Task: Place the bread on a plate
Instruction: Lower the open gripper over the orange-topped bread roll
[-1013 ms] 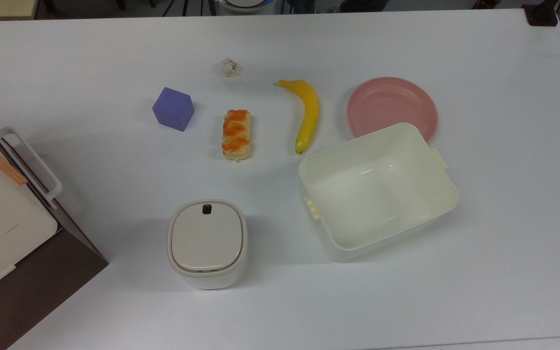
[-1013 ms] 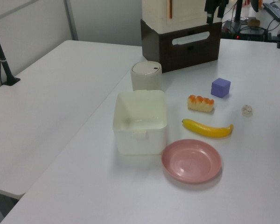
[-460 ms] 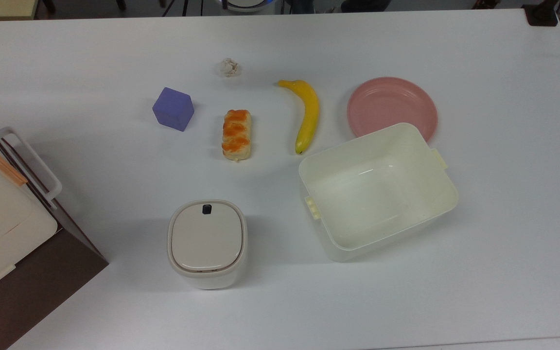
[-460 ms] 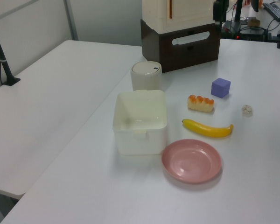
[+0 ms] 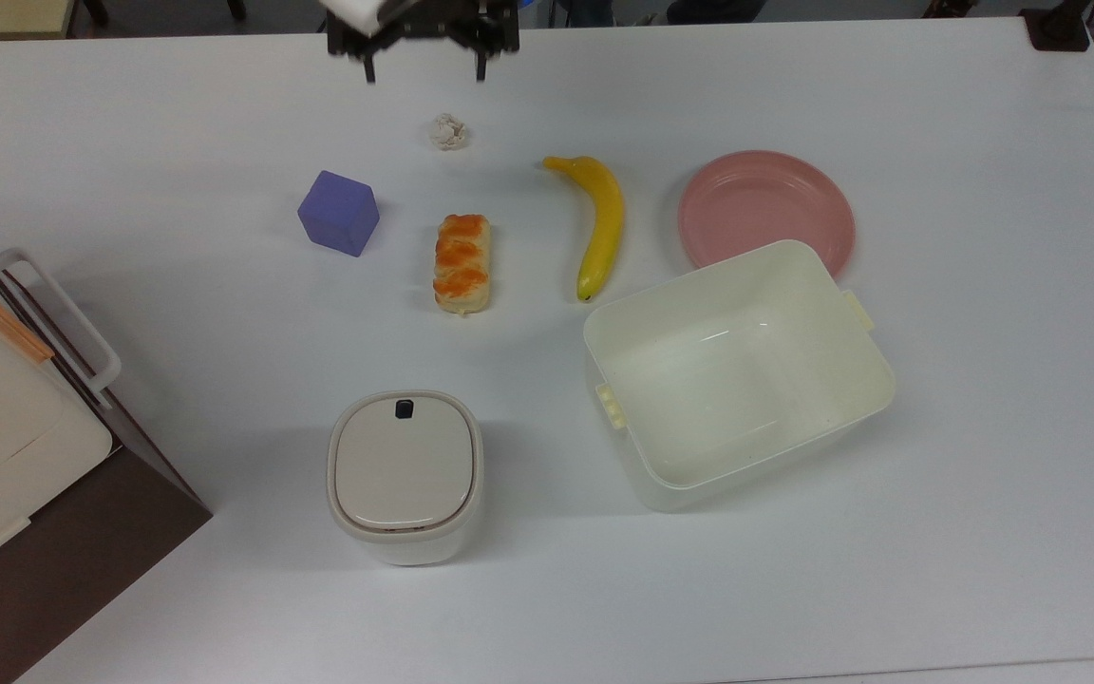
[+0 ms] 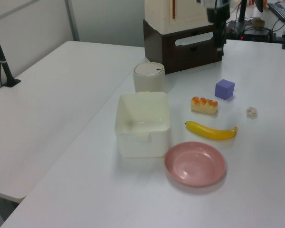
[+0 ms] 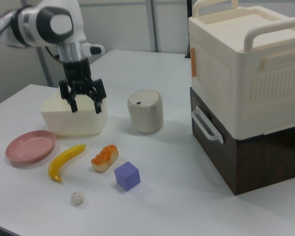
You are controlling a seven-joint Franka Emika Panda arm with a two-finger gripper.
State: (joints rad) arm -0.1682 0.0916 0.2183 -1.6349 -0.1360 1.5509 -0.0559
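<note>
Bread [image 5: 462,263] lies flat on the white table [image 5: 984,475], long axis running top to bottom in the top view, orange glazed patches facing up. In the top view it sits between the purple cube [image 5: 339,213] on the top view's left and the banana [image 5: 598,224] on the top view's right, apart from both. In the right view the bread [image 7: 104,158] lies just beside the banana [image 7: 65,161] and near the cube [image 7: 127,175].

Plate [image 5: 765,211], pink and round, rests on the table beyond the banana toward the top view's right. Nothing lies on it. Its lower edge is partly covered by the rim of the cream tub [image 5: 737,370], which holds nothing. In the left view the plate [image 6: 195,164] is the nearest item, with the tub [image 6: 142,123] beside it.

Gripper [image 7: 83,104] hangs above the table, fingers pointing down, jaws spread wide apart with nothing between them. In the top view the gripper [image 5: 424,68] appears at the upper edge, well apart from the bread, with a small crumpled paper ball [image 5: 448,131] just below it.

Other items: a lidded cream bin [image 5: 405,475] stands below the bread in the top view; a large cream case on a dark brown base [image 7: 246,93] occupies the right view's right.
</note>
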